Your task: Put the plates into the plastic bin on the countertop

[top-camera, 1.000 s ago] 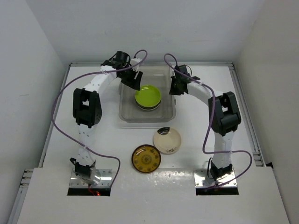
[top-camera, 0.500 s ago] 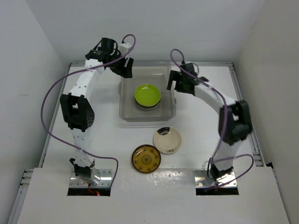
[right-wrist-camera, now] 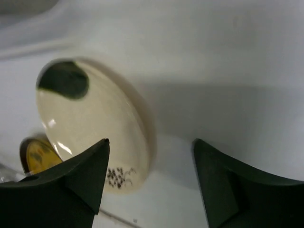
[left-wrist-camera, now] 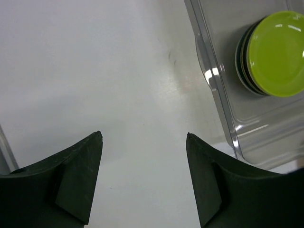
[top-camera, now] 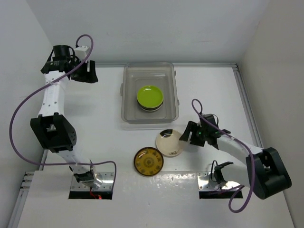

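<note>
Two plates are not yet in the bin (top-camera: 142, 118): the cream plate (top-camera: 169, 142) and the amber plate (top-camera: 148, 161) lie on the countertop (top-camera: 95, 123) in front of it, so close together that I cannot tell if they touch. A stack with a green plate (top-camera: 150, 96) on top is already inside. Your right gripper (top-camera: 186, 137) stands low just beside the cream plate, with its fingers apart and holding nothing. If you close on such a thin rim at this slant, the plate may slip out or push against the amber one. Your left gripper (top-camera: 89, 72), also apart and empty, hangs high at the far left, so it cannot steady anything.
</note>
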Robot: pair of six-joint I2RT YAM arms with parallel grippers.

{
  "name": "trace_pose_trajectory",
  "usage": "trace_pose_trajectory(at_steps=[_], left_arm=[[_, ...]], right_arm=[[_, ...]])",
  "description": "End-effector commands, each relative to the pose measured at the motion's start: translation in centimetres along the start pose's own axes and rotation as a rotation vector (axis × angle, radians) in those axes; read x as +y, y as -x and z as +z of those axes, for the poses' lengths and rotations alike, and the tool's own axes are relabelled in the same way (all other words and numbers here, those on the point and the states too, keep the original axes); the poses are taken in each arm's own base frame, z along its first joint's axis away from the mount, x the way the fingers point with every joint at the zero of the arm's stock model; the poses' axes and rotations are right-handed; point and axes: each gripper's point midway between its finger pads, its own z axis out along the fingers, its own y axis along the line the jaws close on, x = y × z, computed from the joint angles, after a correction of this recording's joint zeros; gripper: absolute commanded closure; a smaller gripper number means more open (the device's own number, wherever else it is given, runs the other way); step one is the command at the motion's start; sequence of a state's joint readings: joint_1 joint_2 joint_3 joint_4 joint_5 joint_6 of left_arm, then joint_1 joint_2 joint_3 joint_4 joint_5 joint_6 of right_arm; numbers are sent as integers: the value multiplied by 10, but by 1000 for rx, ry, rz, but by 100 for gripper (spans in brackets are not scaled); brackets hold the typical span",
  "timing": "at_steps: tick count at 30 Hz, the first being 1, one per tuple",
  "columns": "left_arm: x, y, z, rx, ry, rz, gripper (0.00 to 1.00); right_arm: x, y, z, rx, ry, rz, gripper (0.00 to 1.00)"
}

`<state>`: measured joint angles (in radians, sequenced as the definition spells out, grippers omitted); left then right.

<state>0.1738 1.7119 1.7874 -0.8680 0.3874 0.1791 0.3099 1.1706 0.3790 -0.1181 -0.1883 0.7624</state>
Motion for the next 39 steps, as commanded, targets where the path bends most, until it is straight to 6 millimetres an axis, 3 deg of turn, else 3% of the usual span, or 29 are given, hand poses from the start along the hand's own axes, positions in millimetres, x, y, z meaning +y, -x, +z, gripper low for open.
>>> trace_pose_trajectory(at_steps=[1, 5, 8, 9, 10, 12, 13, 14, 15, 18, 19, 21, 22, 23, 25, 26, 27, 28, 29, 30, 31, 33, 34, 36, 39], left_arm=[[-16, -5, -12, -26, -57, -20, 27], [-14, -6, -28, -64, -34, -15, 27], [-11, -4, -37, -90, -23, -26, 27], [-12, -1, -42, -100, -20, -21, 27], [-12, -3, -44, -104, -24, -26, 27], [-9, -2, -49, -113, -14, -27, 26], [-9, -5, -47, -105, -16, -22, 26], [-5, -6, -48, -106, -8, -29, 26], [-5, -6, -48, -106, -8, -29, 26], [-1, -7, -49, -107, 1, -35, 26], [2, -7, -51, -108, 8, -41, 26], [3, -7, -51, -108, 8, -32, 26], [7, -4, -54, -118, 20, -34, 26], [10, -7, -50, -106, 27, -39, 26], [15, -7, -49, -104, 34, -46, 26], [15, -7, -49, -104, 34, -46, 26], [20, -6, -49, -105, 42, -53, 26], [22, -7, -49, -102, 51, -53, 26], [23, -9, -46, -93, 48, -58, 26], [23, -9, -46, -93, 47, -67, 26], [26, -10, -47, -94, 55, -73, 26], [28, -10, -47, -91, 65, -74, 26], [29, -9, -51, -96, 78, -70, 26], [34, -14, -50, -87, 91, -81, 26], [41, -17, -48, -75, 107, -93, 26]], right_arm=[[45, 15, 5, -48, 190, 28, 30], [30, -2, 16, -10, 118, 38, 41], [7, -27, 22, 48, 49, 34, 59], [3, -32, 21, 61, 38, 24, 67], [-3, -36, 20, 72, 12, 26, 84], [-10, -33, 16, 63, -29, -22, 100], [-15, -40, 12, 94, -53, -29, 100], [-6, -25, 7, 63, -30, -91, 100], [-7, -26, -2, 92, -70, -109, 100], [21, 21, -35, -53, -52, -235, 100], [27, 25, -44, -64, -40, -262, 100], [89, 53, -88, -151, 176, -363, 100], [98, 56, -98, -155, 227, -466, 100], [127, 60, -117, -158, 336, -517, 100], [151, 75, -125, -161, 393, -517, 100], [172, 93, -134, -212, 439, -528, 100], [177, 107, -115, -186, 420, -500, 100], [181, 120, -109, -199, 412, -461, 100], [201, 149, -114, -277, 450, -439, 100], [202, 163, -80, -221, 417, -405, 100], [215, 185, -82, -255, 425, -364, 100], [210, 210, -32, -224, 367, -316, 100], [221, 225, -29, -249, 382, -302, 100], [215, 236, 20, -187, 357, -259, 100], [218, 254, 60, -137, 336, -214, 100]])
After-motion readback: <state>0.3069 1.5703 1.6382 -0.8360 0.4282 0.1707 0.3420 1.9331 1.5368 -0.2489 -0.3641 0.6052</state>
